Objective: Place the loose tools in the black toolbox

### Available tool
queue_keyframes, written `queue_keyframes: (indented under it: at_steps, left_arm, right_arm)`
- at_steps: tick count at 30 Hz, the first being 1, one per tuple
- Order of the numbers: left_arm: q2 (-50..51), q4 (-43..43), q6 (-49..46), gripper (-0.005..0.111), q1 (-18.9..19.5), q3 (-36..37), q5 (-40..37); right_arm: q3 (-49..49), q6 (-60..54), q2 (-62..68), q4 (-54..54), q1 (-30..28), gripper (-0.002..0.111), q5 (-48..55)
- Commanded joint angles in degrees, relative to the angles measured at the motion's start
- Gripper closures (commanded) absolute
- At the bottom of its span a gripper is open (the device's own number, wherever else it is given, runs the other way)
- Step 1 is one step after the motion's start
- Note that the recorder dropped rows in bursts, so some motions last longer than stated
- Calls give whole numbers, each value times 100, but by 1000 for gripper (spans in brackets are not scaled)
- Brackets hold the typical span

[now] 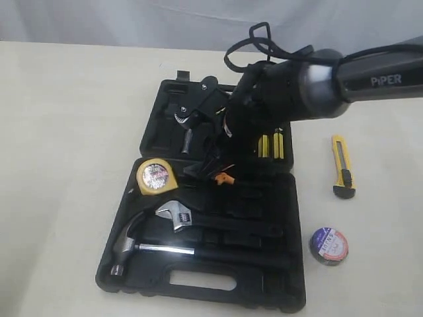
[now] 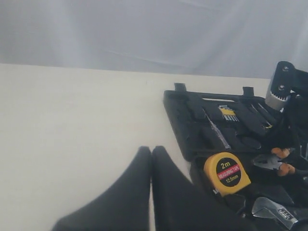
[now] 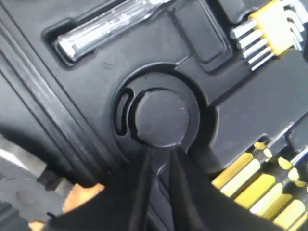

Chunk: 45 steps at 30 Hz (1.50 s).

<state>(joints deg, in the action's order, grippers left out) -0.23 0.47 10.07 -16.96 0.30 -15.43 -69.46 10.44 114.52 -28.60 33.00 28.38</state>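
Observation:
The black toolbox (image 1: 291, 277) lies open on the table. The yellow "2m" tape measure (image 1: 153, 177) (image 2: 226, 173) sits in its lower half. The pliers (image 2: 275, 161) lie in the box beside my right gripper, showing an orange handle tip (image 1: 223, 177) (image 3: 83, 192). My right gripper (image 3: 162, 153) (image 1: 201, 162) hangs low over a round recess (image 3: 161, 118), its fingers slightly apart and holding nothing. The utility knife (image 1: 342, 166) and the black tape roll (image 1: 328, 245) lie on the table right of the box. My left gripper (image 2: 151, 153) is shut and empty, left of the box.
A steel hammer (image 1: 132, 246) and an adjustable wrench (image 1: 177, 215) rest in the lower half of the box. Yellow-handled screwdrivers (image 1: 269, 145) (image 3: 260, 187), hex keys (image 3: 269, 29) and a clear tester screwdriver (image 3: 110, 29) sit in the lid. The right arm (image 1: 370, 79) crosses over the box.

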Motion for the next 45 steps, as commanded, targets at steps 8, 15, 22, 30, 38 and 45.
queue_keyframes:
  at_steps: [8,15,22,30,38,45]
  left_arm:
    - [23,-47,-2,107,-26,-30,-18]
    - [23,-47,-2,107,-26,-30,-18]
    - [23,-47,-2,107,-26,-30,-18]
    - [23,-47,-2,107,-26,-30,-18]
    - [23,-47,-2,107,-26,-30,-18]
    - [23,-47,-2,107,-26,-30,-18]
  right_arm:
    - [76,653,-941,156,-20,93,277]
    - [94,-604,-1064,576,83,52,617]
    - [94,-1453,-511,167,807,46,542]
    - [94,-1414,33,-40,841,46,-69]
    - [94,-1338,56,-132,841,83,-239]
    - [84,-1327,-42,-148,841,109,515]
